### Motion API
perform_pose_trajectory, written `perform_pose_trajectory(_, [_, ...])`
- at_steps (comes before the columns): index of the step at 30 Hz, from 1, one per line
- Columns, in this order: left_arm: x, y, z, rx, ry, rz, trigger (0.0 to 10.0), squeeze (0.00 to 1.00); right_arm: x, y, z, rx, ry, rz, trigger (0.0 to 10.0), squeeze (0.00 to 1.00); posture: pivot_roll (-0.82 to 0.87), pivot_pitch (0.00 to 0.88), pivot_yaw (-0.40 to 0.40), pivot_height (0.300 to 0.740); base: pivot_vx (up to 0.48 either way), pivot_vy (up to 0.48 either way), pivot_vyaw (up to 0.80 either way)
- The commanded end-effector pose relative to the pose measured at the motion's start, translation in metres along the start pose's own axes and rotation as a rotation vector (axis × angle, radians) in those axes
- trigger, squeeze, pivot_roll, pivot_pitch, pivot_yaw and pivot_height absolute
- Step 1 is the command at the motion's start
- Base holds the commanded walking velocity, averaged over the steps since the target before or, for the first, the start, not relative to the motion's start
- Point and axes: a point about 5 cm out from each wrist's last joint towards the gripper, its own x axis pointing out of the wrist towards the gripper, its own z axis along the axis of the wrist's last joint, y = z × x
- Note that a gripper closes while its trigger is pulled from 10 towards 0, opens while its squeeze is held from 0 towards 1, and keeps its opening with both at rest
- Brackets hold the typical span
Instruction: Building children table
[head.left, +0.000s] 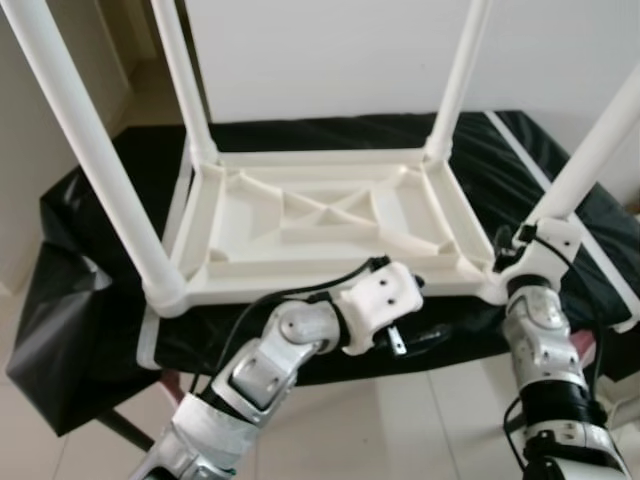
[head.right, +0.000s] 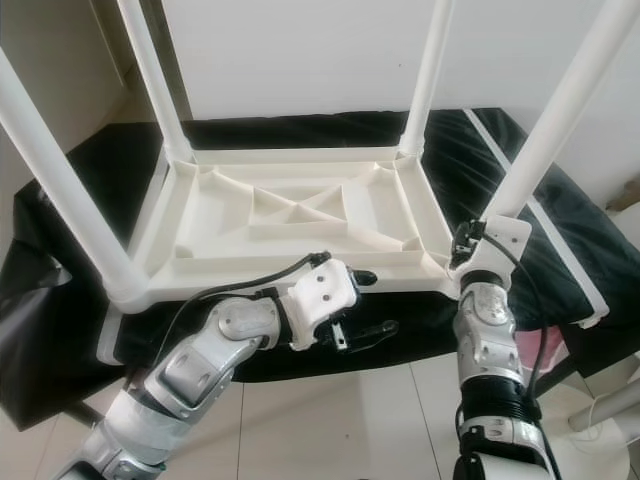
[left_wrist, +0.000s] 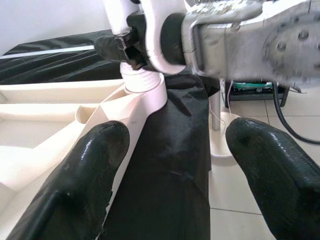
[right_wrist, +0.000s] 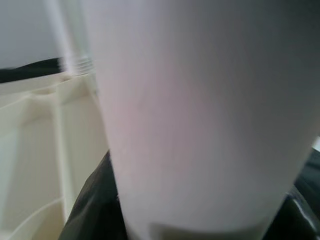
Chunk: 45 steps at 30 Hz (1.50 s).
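Children table (head.left: 320, 215): white plastic, lying upside down on the black-covered table (head.left: 90, 300), ribbed underside facing up, four white legs standing upward from its corners.
Near right leg (head.left: 590, 150): seated in the corner socket nearest the right arm, rising up and out of the picture.
Right gripper (head.right: 470, 245): at the base of that near right leg, just above the socket; its fingers pinch the leg, which looms white and blurred in the right wrist view.
Left gripper (head.right: 365, 305): in front of the children table's near edge, pointing toward the right gripper; fingers (left_wrist: 90, 165) spread apart with nothing between them, one lying close to the white rim.
Black cover (head.left: 70, 330): draped over the table, hanging down toward the tiled floor (head.left: 400, 420).
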Motion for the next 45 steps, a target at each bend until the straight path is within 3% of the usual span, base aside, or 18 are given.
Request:
perform_pose_trajectory(1, [-0.001, -0.003, 0.0, 0.002, 0.004, -0.026, 10.0, 0.0, -0.012, 0.009, -0.024, 0.069, 0.128, -0.125, 10.0, 0.0, -0.07, 0.034, 0.002, 0.74, 0.0, 0.0, 0.0])
perform_pose_trajectory(2, [-0.001, -0.003, 0.0, 0.002, 0.004, -0.026, 10.0, 0.0, -0.012, 0.009, -0.024, 0.069, 0.128, -0.125, 10.0, 0.0, -0.07, 0.034, 0.002, 0.74, 0.0, 0.0, 0.0])
perform_pose_trajectory(3, [0.0, -0.003, 0.001, 0.0, 0.003, -0.027, 10.0, 0.0, -0.017, 0.016, -0.025, 0.115, 0.135, -0.214, 10.0, 0.0, -0.07, 0.035, 0.002, 0.74, 0.0, 0.0, 0.0])
perform_pose_trajectory(9, [0.0, -0.003, 0.001, -0.001, 0.002, -0.027, 10.0, 0.0, -0.018, 0.019, -0.022, 0.136, 0.124, -0.272, 10.0, 0.0, -0.07, 0.038, 0.003, 0.74, 0.0, 0.0, 0.0])
perform_pose_trajectory(10, [0.0, -0.003, 0.001, -0.004, 0.001, -0.027, 10.0, 0.0, -0.017, 0.027, -0.018, 0.165, 0.122, -0.254, 10.0, 0.0, -0.06, 0.041, 0.003, 0.74, 0.0, 0.0, 0.0])
perform_pose_trajectory(18, [-0.001, -0.001, 0.002, -0.004, 0.003, -0.02, 10.0, 0.0, -0.014, 0.031, -0.012, 0.176, 0.098, -0.217, 10.0, 0.0, -0.05, 0.041, 0.0, 0.74, 0.0, 0.0, 0.0])
perform_pose_trajectory(22, [-0.001, 0.0, 0.001, 0.0, 0.008, -0.011, 10.0, 0.0, -0.007, 0.034, -0.001, 0.194, 0.032, -0.078, 10.0, 0.0, -0.06, 0.042, 0.002, 0.74, 0.0, 0.0, 0.0])
perform_pose_trajectory(23, [-0.001, 0.0, 0.001, 0.001, 0.009, -0.011, 10.0, 0.0, -0.006, 0.034, 0.001, 0.199, 0.017, -0.056, 10.0, 0.98, -0.06, 0.043, 0.001, 0.74, 0.0, 0.0, 0.0])
perform_pose_trajectory(25, [-0.001, 0.0, 0.001, 0.003, 0.009, -0.011, 10.0, 0.0, -0.004, 0.031, 0.005, 0.195, -0.013, -0.033, 10.0, 1.0, -0.06, 0.043, 0.001, 0.74, 0.0, 0.0, 0.0])
perform_pose_trajectory(28, [-0.001, -0.001, 0.001, 0.003, 0.01, -0.012, 10.0, 0.0, -0.003, 0.03, 0.008, 0.191, -0.024, -0.006, 10.0, 1.0, -0.06, 0.044, 0.002, 0.74, 0.0, 0.0, 0.0])
perform_pose_trajectory(29, [-0.001, -0.001, 0.001, 0.003, 0.011, -0.012, 10.0, 0.0, -0.002, 0.029, 0.008, 0.19, -0.021, 0.024, 10.0, 0.89, -0.06, 0.044, -0.001, 0.74, 0.0, 0.0, 0.0])
perform_pose_trajectory(30, [-0.001, -0.001, 0.001, 0.003, 0.011, -0.012, 10.0, 0.0, -0.002, 0.029, 0.008, 0.19, -0.021, 0.024, 10.0, 0.89, -0.06, 0.044, -0.001, 0.74, 0.0, 0.0, 0.0])
perform_pose_trajectory(31, [-0.001, -0.001, 0.001, 0.003, 0.011, -0.01, 10.0, 0.0, -0.002, 0.028, 0.009, 0.181, -0.03, 0.047, 10.0, 0.0, -0.06, 0.045, -0.001, 0.74, 0.0, 0.0, 0.0])
perform_pose_trajectory(41, [-0.001, -0.001, 0.001, 0.0, 0.013, -0.004, 10.0, 0.0, -0.005, 0.017, 0.007, 0.108, -0.038, 0.203, 10.0, 0.0, -0.05, 0.047, -0.003, 0.74, 0.0, 0.0, 0.0])
perform_pose_trajectory(45, [-0.001, 0.0, 0.001, 0.002, 0.014, 0.0, 10.0, 0.0, -0.006, -0.001, 0.004, 0.043, -0.031, 0.28, 10.0, 0.0, -0.05, 0.047, -0.005, 0.74, 0.0, 0.0, 0.0])
